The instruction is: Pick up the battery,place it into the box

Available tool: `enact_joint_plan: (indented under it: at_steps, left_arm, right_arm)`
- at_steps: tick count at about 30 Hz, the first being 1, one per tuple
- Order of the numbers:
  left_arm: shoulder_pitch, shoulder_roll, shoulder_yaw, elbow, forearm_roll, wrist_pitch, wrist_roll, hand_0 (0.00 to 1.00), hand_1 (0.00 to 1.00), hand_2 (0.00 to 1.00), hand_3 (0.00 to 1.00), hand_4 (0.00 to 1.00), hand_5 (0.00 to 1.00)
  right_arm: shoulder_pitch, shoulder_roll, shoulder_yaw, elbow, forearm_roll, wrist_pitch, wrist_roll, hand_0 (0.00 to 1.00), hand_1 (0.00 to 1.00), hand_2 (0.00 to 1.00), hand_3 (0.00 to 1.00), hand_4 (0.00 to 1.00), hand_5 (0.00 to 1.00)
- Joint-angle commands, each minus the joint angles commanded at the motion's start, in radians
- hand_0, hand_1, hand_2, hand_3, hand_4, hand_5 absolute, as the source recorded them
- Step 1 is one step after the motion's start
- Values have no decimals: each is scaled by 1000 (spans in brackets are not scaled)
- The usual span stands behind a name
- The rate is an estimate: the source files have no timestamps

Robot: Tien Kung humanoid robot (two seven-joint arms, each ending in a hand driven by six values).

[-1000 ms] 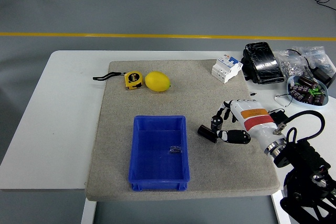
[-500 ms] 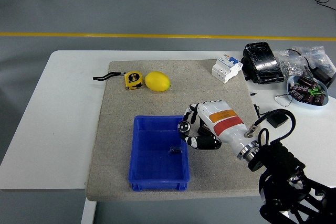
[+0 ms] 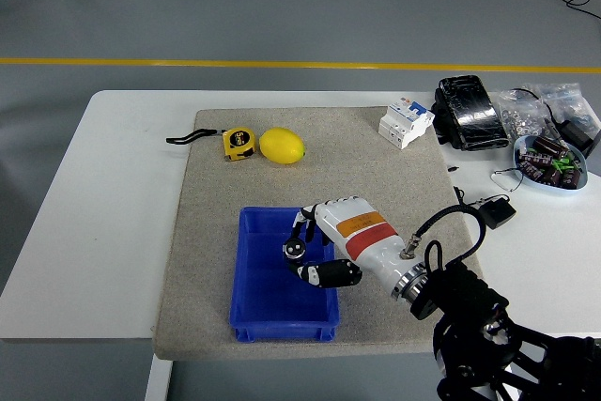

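The blue box (image 3: pixel 255 279) stands on the grey mat (image 3: pixel 329 176) near the front edge. My right hand (image 3: pixel 302 260) reaches in from the lower right and hovers over the box's right half. Its fingers (image 3: pixel 294 251) are curled together. The battery is not on the mat; it seems to be enclosed in the curled fingers and I cannot make it out. The left arm is out of view.
A yellow tape measure (image 3: pixel 238 143) and a lemon (image 3: pixel 282 146) lie at the mat's back left. A white circuit breaker (image 3: pixel 406 123), a black pack (image 3: pixel 470 112), a bowl of small parts (image 3: pixel 551 161) and a black adapter (image 3: pixel 496 213) are at the right.
My right hand carried the battery left from above the mat right of the box, past the box's right rim to over the inside of the box.
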Motion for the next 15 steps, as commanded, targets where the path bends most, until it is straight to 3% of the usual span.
enact_joint_plan:
  at_steps: [2,3,8,9,15]
  left_arm:
    - [-1,0,2,0,-1,0,0,725,692,734,677,702,673]
    - [-2,0,4,0,-4,1,0,724,691,733,677,703,675]
    - [-4,-1,8,0,-11,6,-2,724,691,733,677,703,675]
    - [-4,-1,9,0,-11,6,-2,724,691,733,675,701,674]
    - [-6,-3,18,1,-25,13,-5,724,692,734,678,701,674]
  right_arm:
    - [5,1,-4,3,1,18,8,191,363,462,497,837,330]
    - [8,1,-5,4,-1,26,11,205,428,572,551,998,472]
    - [22,2,-4,9,0,43,20,205,428,572,551,998,472]
    - [24,2,-1,10,4,45,23,222,461,642,606,998,514]
    - [30,-4,13,20,21,41,38,227,466,656,622,998,532]
